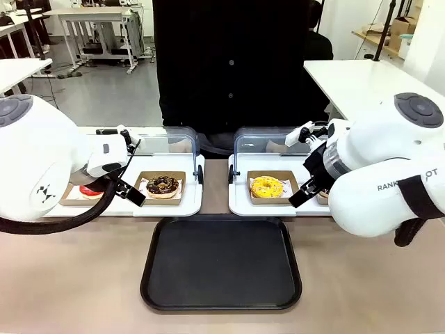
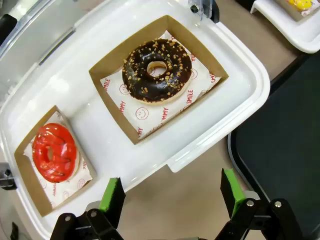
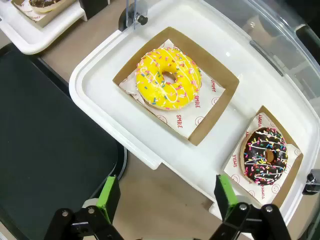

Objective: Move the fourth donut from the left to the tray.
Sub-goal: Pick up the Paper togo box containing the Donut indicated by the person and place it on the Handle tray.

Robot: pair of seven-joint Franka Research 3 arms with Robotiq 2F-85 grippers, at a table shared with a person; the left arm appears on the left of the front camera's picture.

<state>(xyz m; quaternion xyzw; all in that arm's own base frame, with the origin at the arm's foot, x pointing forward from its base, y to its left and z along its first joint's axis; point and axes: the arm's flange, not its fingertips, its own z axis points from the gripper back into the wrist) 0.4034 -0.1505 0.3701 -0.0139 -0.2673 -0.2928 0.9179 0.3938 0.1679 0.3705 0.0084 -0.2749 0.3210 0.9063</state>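
The desk (image 1: 83,278) is light brown, and a person (image 1: 236,62) in dark clothes stands at its far side. The left arm (image 1: 35,167) and the right arm (image 1: 382,181) come in from the two sides. The black tray (image 1: 221,264) lies near the front at the middle, with nothing on it. Behind it stand the left white tray (image 1: 195,188) and the right white tray (image 1: 238,195), each with its clear lid raised.

The fourth donut (image 3: 264,156) sits in its cardboard holder (image 3: 295,165) at the outer end of the right white tray, beside the yellow donut (image 3: 168,78). The nut-topped chocolate donut (image 2: 157,70) and the red donut (image 2: 54,152) are on the left white tray.

The right end effector (image 3: 165,179) is spread wide and holds nothing. It hangs over the front rim of the right white tray, apart from the fourth donut. The left end effector (image 2: 171,177) is also wide and without load, over the front rim of the left white tray.
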